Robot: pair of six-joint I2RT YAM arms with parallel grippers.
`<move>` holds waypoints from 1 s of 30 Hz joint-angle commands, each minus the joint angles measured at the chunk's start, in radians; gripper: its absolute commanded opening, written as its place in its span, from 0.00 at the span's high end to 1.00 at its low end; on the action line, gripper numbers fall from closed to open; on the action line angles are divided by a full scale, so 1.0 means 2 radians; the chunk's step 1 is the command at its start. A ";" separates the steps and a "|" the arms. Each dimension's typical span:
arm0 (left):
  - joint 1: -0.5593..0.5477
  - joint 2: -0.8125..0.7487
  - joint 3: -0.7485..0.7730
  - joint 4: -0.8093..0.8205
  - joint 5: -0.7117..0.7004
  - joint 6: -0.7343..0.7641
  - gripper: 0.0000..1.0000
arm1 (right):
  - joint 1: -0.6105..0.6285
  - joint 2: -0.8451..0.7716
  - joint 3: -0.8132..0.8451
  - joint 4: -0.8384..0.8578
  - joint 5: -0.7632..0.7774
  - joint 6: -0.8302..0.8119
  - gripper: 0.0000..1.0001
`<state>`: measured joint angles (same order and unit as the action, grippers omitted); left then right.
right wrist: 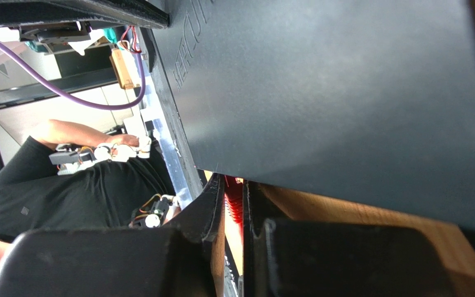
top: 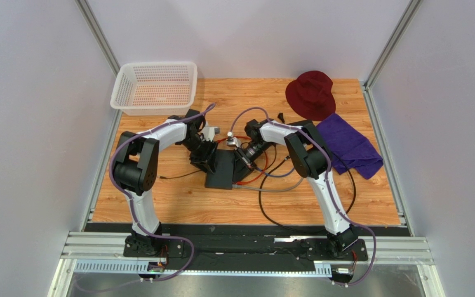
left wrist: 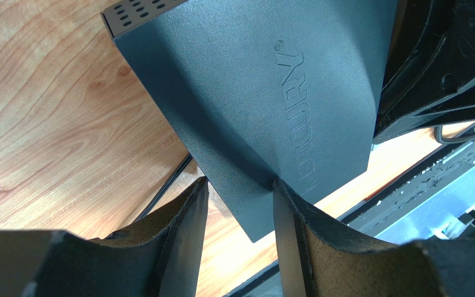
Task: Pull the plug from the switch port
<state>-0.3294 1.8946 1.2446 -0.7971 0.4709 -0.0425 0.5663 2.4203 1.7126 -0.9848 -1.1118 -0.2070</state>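
The dark grey switch point(top: 223, 173) lies flat mid-table. My left gripper point(top: 208, 158) is at its left side. In the left wrist view the jaws point(left wrist: 239, 182) stand apart over a corner of the switch point(left wrist: 252, 93); one fingertip point(left wrist: 283, 198) rests on its top face, the other point(left wrist: 196, 198) beside its edge. My right gripper point(top: 247, 162) is at the switch's right edge. In the right wrist view it point(right wrist: 234, 182) is nearly shut on the red ribbed plug point(right wrist: 234, 201), just under the switch's edge point(right wrist: 345, 93). The port itself is hidden.
A white basket point(top: 156, 86) stands back left. A dark red hat point(top: 311, 93) and a purple cloth point(top: 348, 145) lie back right. Red point(top: 260, 175), grey point(top: 271, 189) and black point(top: 271, 210) cables trail right of the switch. A person in black point(right wrist: 66, 198) shows beyond the table.
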 commanded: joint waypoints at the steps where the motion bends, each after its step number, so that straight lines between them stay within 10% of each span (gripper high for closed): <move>1: -0.002 0.006 0.007 0.013 -0.021 0.017 0.49 | 0.009 0.048 0.015 0.016 0.109 -0.054 1.00; 30: -0.003 0.013 0.010 0.013 -0.016 0.019 0.49 | -0.009 0.116 0.123 -0.114 0.076 -0.113 1.00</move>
<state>-0.3302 1.8946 1.2449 -0.8028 0.4717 -0.0353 0.5537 2.5652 1.9396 -1.2827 -1.1332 -0.3687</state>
